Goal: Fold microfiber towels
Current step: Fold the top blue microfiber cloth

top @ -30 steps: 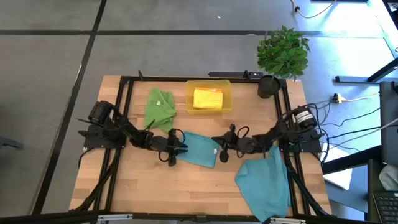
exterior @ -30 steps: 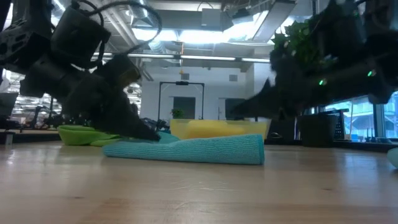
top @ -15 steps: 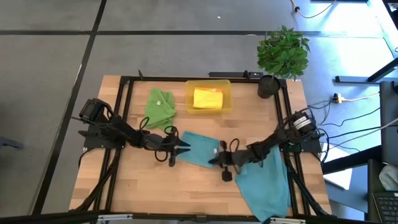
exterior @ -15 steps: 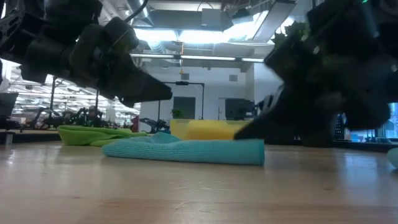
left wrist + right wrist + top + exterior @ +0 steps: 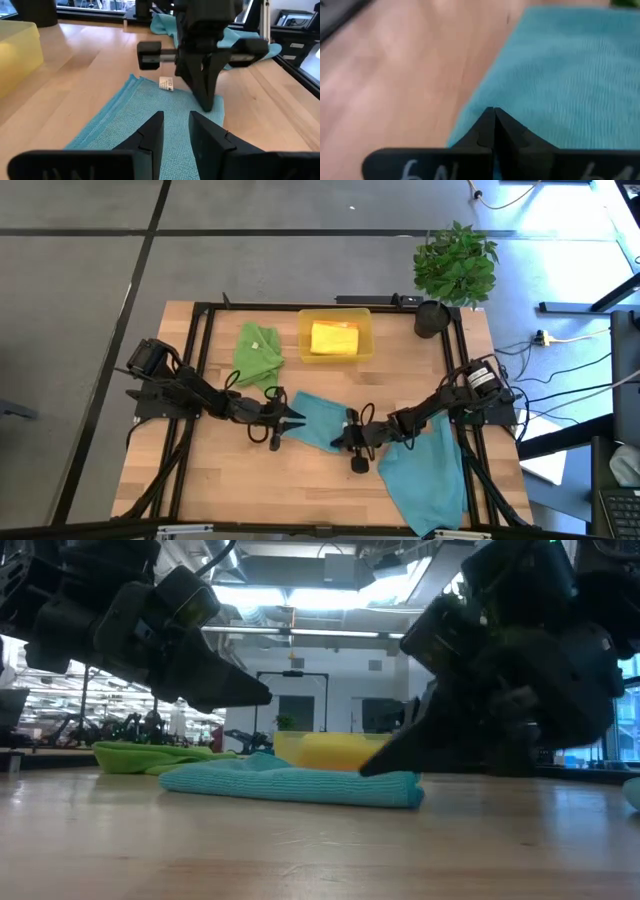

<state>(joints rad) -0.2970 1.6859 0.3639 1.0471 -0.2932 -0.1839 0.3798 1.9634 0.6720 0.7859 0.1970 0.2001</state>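
Observation:
A folded teal towel (image 5: 318,420) lies flat at the table's middle; it also shows in the low view (image 5: 300,785). My left gripper (image 5: 296,416) hovers above its left end (image 5: 262,697), fingers a little apart (image 5: 176,125) and empty. My right gripper (image 5: 338,442) is shut (image 5: 494,111) at the towel's near right corner. A second teal towel (image 5: 425,475) lies spread at the near right. A green towel (image 5: 257,352) lies crumpled at the far left. A yellow towel (image 5: 334,338) lies folded in the tray. No orange towel is in view. My right gripper's shut fingertips (image 5: 207,105) come down on the folded teal towel's top near its near right corner (image 5: 216,111), slanting down from the table's right. The towel lies flat on the table. I cannot tell whether they press into the cloth.
A translucent yellow tray (image 5: 364,330) stands at the far middle. A potted plant (image 5: 455,265) stands at the far right corner. A black frame (image 5: 200,330) runs along the table's sides. Bare wood lies at the near left (image 5: 230,480).
My left gripper has lifted off the teal towel's left end and stayed over about the same place. My right gripper has gone from the towel's far right toward the near edge and down onto its near right corner. The towel has stayed flat.

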